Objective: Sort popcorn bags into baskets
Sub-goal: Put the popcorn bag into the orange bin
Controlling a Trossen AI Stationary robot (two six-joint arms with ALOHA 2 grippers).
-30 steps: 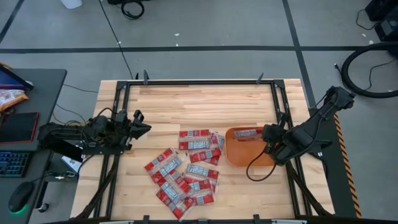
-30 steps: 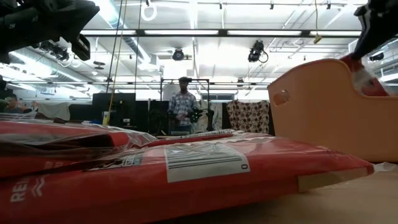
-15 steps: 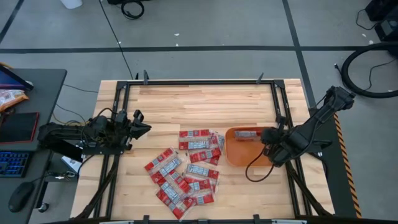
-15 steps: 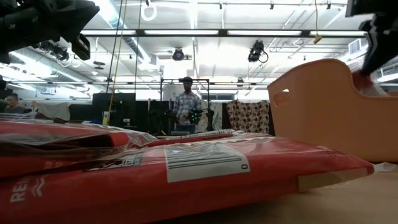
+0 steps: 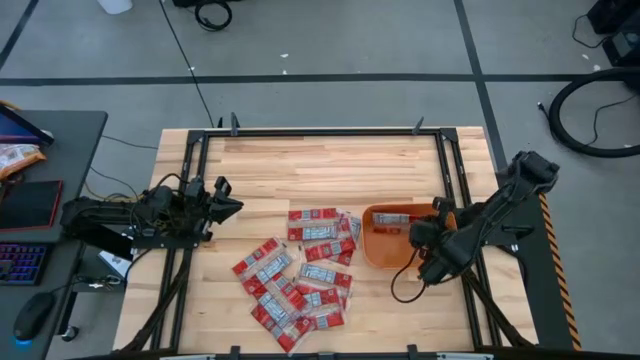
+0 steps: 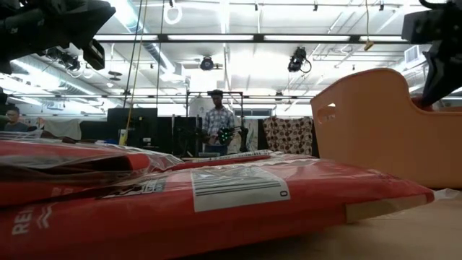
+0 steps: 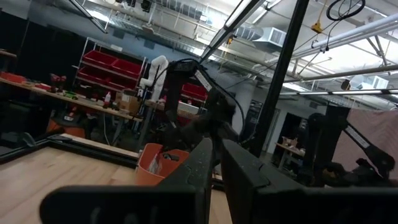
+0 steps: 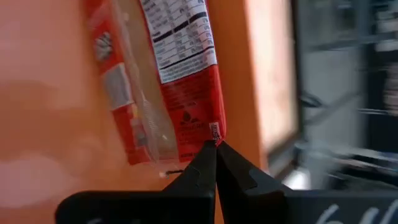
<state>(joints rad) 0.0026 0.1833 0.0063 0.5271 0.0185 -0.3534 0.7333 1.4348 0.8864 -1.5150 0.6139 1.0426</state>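
Right gripper (image 5: 424,246) over the orange tub (image 5: 385,255), fingers together, seemingly touching a popcorn bag (image 8: 165,81) in the tub. Other bags (image 5: 300,272) heaped beside it. Left gripper (image 5: 222,198) closed, well apart.

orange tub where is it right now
In the high view the orange tub sits on the table's right side, just right of the pile of red bags, with the right tool over it and one bag inside.

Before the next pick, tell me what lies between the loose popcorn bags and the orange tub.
Nothing visible. In the high view the nearest popcorn bags lie beside the orange tub on bare wood. The right gripper hovers over the tub, above a bag already inside. The left gripper waits at the table's left.
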